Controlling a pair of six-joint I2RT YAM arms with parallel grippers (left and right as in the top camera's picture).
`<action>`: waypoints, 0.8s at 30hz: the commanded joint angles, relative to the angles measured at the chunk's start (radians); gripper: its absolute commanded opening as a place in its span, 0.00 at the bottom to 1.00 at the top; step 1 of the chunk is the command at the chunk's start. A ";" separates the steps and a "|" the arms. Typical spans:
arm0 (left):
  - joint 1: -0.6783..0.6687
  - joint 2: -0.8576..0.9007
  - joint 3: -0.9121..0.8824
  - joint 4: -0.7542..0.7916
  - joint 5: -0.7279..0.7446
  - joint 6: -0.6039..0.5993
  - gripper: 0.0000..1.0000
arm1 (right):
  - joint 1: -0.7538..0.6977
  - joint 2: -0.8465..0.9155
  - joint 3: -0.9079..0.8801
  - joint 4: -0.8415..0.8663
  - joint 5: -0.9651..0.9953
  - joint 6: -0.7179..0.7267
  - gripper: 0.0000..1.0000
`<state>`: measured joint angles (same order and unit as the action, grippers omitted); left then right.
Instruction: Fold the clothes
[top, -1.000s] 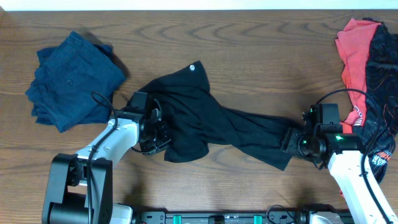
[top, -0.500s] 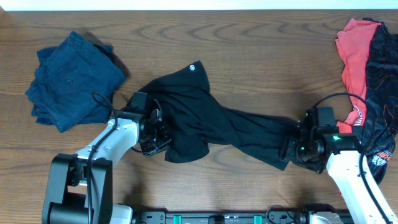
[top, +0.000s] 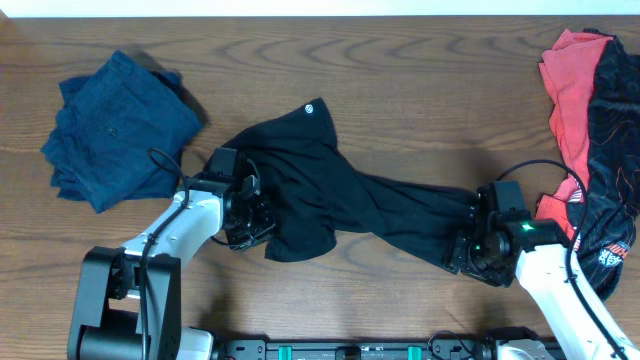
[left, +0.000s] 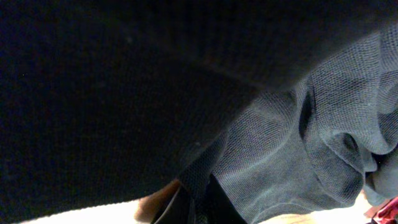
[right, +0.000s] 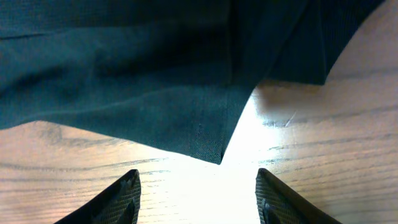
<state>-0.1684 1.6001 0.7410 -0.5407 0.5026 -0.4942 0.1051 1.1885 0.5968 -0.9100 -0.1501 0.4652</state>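
Observation:
A black garment (top: 340, 195) lies crumpled across the middle of the wooden table, with a small white logo at its far end. My left gripper (top: 256, 218) is shut on its left edge. In the left wrist view the black cloth and its grey mesh lining (left: 292, 149) fill the frame, and the cloth is pinched at my fingers (left: 194, 204). My right gripper (top: 459, 256) is open at the garment's right end. In the right wrist view the garment's corner (right: 214, 149) lies flat on the table just in front of my open fingers (right: 199, 199), not between them.
A folded navy garment (top: 115, 130) lies at the far left. A red garment (top: 570, 80) and a black patterned garment (top: 612, 150) are piled at the right edge, close behind my right arm. Bare wood (top: 430, 90) lies beyond the black garment.
My right arm has moved left and toward the table's front edge, bringing its open gripper to the garment's near right corner. The left arm and the garment have not moved.

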 joint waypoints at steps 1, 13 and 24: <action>-0.002 0.006 -0.006 -0.003 0.014 0.010 0.06 | 0.021 0.040 -0.018 0.004 -0.005 0.088 0.57; -0.002 0.006 -0.006 -0.003 0.014 0.010 0.06 | 0.021 0.261 -0.018 0.108 -0.050 0.124 0.58; -0.002 0.006 -0.006 -0.003 0.014 0.010 0.06 | 0.021 0.301 -0.014 0.193 -0.064 0.126 0.01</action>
<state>-0.1684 1.5997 0.7410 -0.5407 0.5030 -0.4938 0.1051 1.4506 0.6132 -0.7345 -0.2291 0.5915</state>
